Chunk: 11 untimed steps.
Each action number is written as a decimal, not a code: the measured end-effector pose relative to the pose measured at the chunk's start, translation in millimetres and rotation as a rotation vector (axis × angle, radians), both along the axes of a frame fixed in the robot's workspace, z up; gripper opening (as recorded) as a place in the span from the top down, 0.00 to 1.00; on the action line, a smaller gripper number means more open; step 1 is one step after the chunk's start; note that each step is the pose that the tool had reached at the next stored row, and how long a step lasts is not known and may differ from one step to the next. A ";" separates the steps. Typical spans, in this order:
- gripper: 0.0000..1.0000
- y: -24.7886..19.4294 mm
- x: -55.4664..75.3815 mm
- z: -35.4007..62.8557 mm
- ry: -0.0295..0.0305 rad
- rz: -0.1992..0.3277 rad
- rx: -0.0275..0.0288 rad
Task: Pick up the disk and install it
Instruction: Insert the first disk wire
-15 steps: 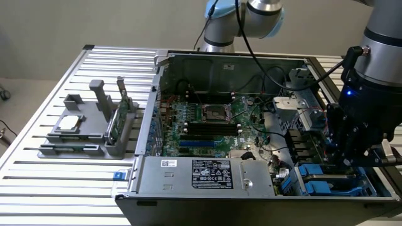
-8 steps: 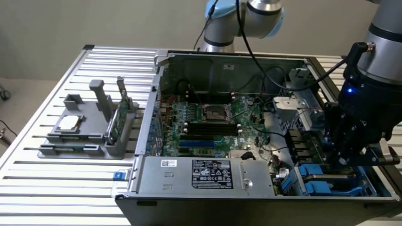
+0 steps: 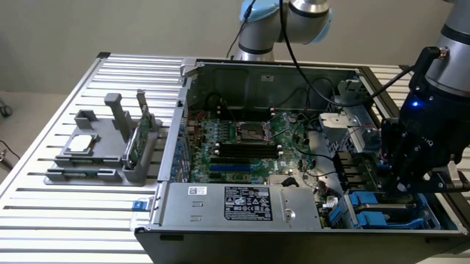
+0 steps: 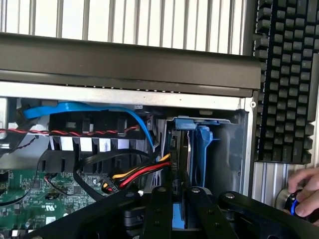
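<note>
The disk (image 4: 202, 149) stands on edge, its blue carrier and dark body running from between my fingers into the drive bay at the case's corner. My gripper (image 4: 179, 204) is shut on it, black fingers (image 4: 158, 209) on either side of the blue frame. In the exterior view the gripper (image 3: 408, 184) hangs low over the drive bay (image 3: 382, 219) at the case's front corner on the exterior view's right, where blue carrier plastic shows beneath it.
The open computer case (image 3: 184, 99) holds the motherboard (image 3: 242, 143) and power supply (image 3: 242, 203). Bundled cables (image 4: 134, 172) lie beside the bay. A grey fixture (image 3: 96, 159) stands on the slatted table. A keyboard (image 4: 284, 74) and a person's hand (image 4: 306, 191) are outside the case.
</note>
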<state>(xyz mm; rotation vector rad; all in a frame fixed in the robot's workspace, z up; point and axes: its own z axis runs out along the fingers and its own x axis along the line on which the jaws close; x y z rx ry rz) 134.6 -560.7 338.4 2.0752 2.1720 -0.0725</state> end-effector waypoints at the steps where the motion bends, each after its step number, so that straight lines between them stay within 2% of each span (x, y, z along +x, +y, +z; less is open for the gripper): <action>1: 0.83 0.0 1.1 0.1 0.0076 0.000 -0.0001; 3: 0.83 0.0 4.3 0.1 0.0165 0.000 -0.0001; 5: 0.83 0.0 7.7 0.1 0.0219 0.000 0.0000; 11: 0.83 0.0 11.2 0.1 0.0323 -0.008 0.0000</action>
